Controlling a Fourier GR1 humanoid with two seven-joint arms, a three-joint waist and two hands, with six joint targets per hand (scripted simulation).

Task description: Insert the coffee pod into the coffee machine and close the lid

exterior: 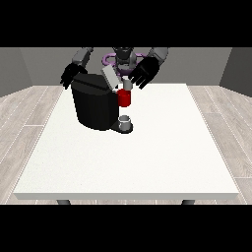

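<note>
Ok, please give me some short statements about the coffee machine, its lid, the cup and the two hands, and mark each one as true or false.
1. The coffee machine stands on the white table. True.
2. The machine's lid is closed flat. False: it is raised and tilted.
3. A small grey cup sits on the machine's base. True.
4. The hand at the view's right rests flat on the table. False: it is in the air beside the raised lid, fingers spread.
5. The hand at the view's left is behind the machine's top edge. True.
</note>
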